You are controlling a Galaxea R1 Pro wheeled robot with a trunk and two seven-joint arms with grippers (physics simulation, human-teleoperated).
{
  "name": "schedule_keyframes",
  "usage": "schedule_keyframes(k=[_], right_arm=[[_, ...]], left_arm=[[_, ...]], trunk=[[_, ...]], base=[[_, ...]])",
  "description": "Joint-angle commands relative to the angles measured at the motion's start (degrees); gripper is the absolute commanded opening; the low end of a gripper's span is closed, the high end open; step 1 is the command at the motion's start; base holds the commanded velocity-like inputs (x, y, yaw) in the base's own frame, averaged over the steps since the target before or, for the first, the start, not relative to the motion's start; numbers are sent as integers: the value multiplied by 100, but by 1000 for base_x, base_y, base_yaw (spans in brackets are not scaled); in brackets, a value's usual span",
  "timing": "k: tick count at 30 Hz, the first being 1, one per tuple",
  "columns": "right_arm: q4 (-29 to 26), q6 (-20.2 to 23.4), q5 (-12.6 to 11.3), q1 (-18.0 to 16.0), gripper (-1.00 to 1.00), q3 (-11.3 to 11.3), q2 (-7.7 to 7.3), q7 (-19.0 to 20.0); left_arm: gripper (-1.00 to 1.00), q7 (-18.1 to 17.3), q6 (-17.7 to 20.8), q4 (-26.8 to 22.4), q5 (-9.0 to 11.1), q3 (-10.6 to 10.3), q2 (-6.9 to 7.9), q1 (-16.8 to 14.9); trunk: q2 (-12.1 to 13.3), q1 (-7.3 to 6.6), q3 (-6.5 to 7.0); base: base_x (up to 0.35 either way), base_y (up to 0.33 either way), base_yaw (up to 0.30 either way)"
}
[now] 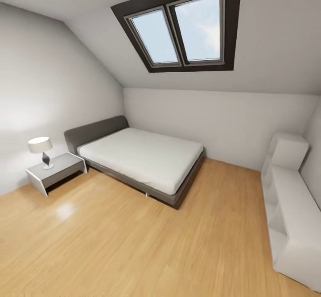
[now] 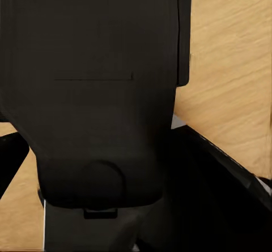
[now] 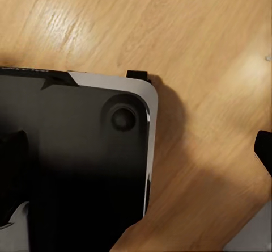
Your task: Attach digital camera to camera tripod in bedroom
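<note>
From my head I look into the bedroom (image 1: 133, 243): plank floor, a grey bed (image 1: 142, 158) against the far wall, a nightstand (image 1: 55, 172) with a lamp (image 1: 41, 147) beside it, a white shelf (image 1: 290, 208) along the other wall, and a skylight (image 1: 180, 29) in the sloped ceiling. Neither the camera nor the tripod is anywhere in what I see, so I cannot yet say where they stand; I judge I am on my way and must search further.

My left wrist looks onto dark panels of my own body over the plank floor. My right wrist looks onto a black plate with a pale edge, which I take for my base, again over bare floor. How my jaws stand on either arm I cannot tell; I see nothing held.

Handling, as a judgement only: I expect the camera to be small, light, rigid and smooth-sided, so I should take it across its flat body, clear of lens and button. I expect the tripod to be tall and easily tipped; I should press down gently on its head, not sideways.
</note>
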Motion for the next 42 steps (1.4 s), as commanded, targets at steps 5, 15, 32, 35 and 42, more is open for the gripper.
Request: schedule_keyframes(k=[5, 15, 32, 35, 42], right_arm=[[3, -45, 38, -1, 100, -54, -27, 14], [2, -60, 37, 1, 100, -41, -34, 13], [9, -53, 28, -3, 100, -29, -34, 20], [10, -47, 28, -3, 100, -25, -40, 21], [10, -44, 28, -1, 100, -20, -59, 22]], left_arm=[[-100, 33, 33, 0, 64, 19, -8, -2], [-100, 30, 25, 7, 99, 14, -24, -2], [-100, 20, -228, 3, 100, 15, -36, -2], [-100, 19, -216, 3, 99, 17, -33, -2], [-100, 18, -182, 2, 98, 17, -31, -2]], trunk=[[-4, 2, -2], [-4, 2, -2], [-4, 2, -2], [-4, 2, -2], [-4, 2, -2]], base=[[0, 0, 300], [0, 0, 300], [71, 0, 289], [286, 0, 102], [312, 0, 28]])
